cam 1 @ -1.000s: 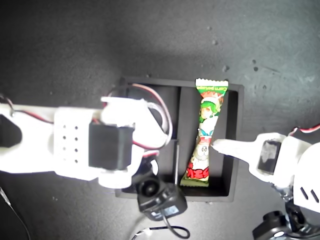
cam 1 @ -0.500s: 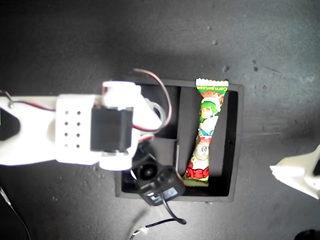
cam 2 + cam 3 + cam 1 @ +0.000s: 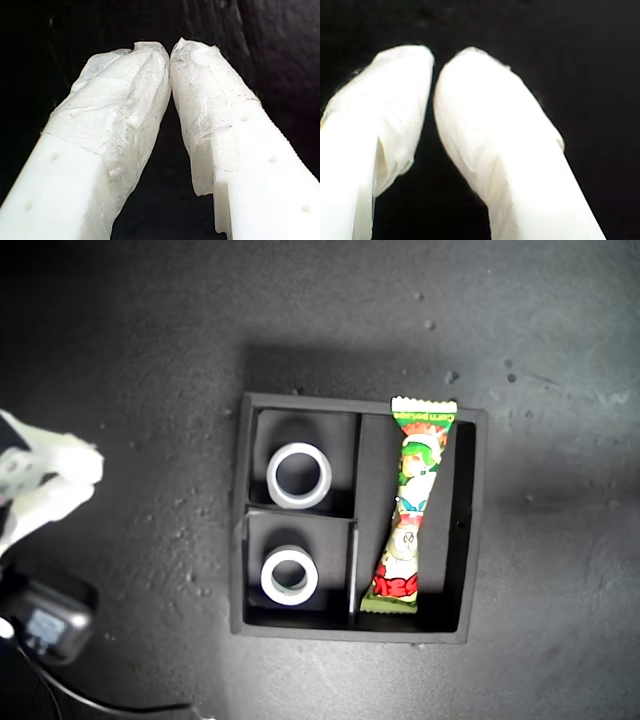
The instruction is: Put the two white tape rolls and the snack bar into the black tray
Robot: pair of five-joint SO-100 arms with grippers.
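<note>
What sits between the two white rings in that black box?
In the exterior view, a thin black divider wall of the black tray separates one tape roll from the other tape roll; each has its own small compartment.

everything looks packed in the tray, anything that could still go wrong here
Little is left to go wrong. The snack bar lies slanted, its top crimped end resting on the black tray wall, so a bump might tip it out. An arm at the exterior view's left edge could nudge the tray if it swings back. Both tape rolls sit well inside their compartments.

Open dark tabletop [image 3: 150, 360] around black tray [image 3: 476, 530]
</note>
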